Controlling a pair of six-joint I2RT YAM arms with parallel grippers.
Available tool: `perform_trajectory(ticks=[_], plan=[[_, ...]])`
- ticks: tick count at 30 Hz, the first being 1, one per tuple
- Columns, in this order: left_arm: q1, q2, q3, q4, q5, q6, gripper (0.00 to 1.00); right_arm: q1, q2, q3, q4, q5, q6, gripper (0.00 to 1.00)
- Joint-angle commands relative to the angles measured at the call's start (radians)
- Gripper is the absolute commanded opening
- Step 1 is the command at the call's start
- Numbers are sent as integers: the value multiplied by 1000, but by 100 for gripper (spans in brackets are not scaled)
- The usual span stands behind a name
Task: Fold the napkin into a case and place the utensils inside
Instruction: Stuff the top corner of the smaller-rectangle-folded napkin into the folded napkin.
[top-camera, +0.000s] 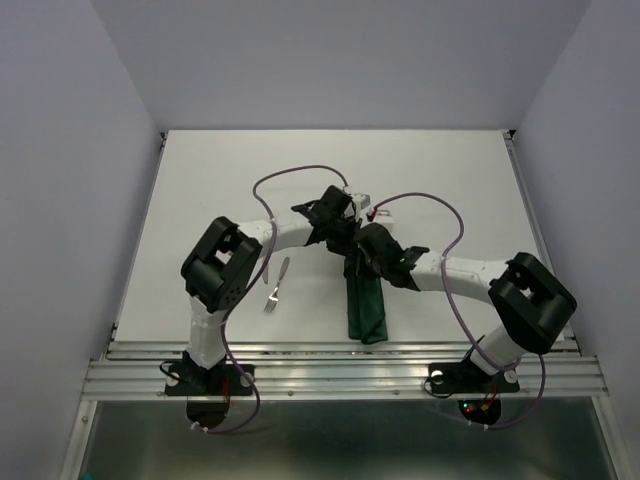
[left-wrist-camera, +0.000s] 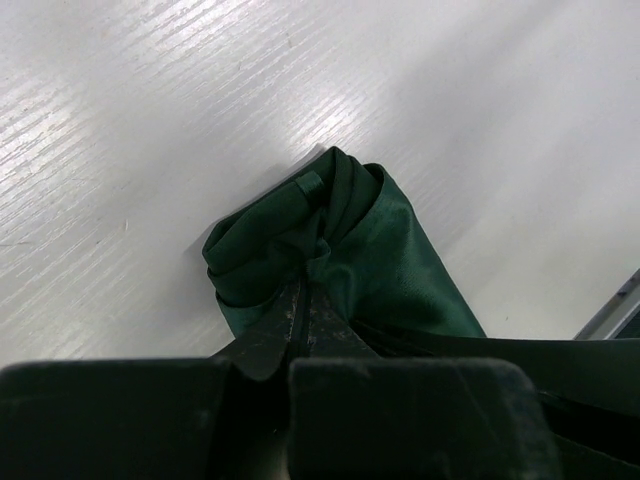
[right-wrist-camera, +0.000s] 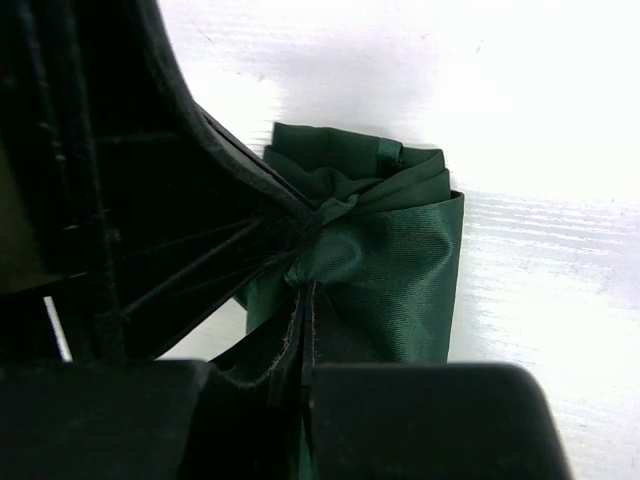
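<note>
From above, you are holding the folded napkin (top-camera: 366, 305) mid-table, with the utensils (top-camera: 277, 285) lying apart on its left. On the left wrist view, your left gripper (left-wrist-camera: 303, 300) is pinching its bunched far end; on the right wrist view, your right gripper (right-wrist-camera: 305, 275) is clamping that same end. You seem to be opening the case, so the next move is calling for a gentle spread
</note>
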Motion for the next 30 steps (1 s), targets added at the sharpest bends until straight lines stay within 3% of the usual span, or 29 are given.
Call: perform_trajectory(ticks=[1,8,30], plan=[[-1,-76,-9,-1,33,-6,0,4,-62,5,29,0,19,1],[12,-105,-22,33,103,-24,0,4,-64,-19,39,-4,33,1],[12,-110,-67,41,100,-30,0,4,-71,-18,124,25,45,1]])
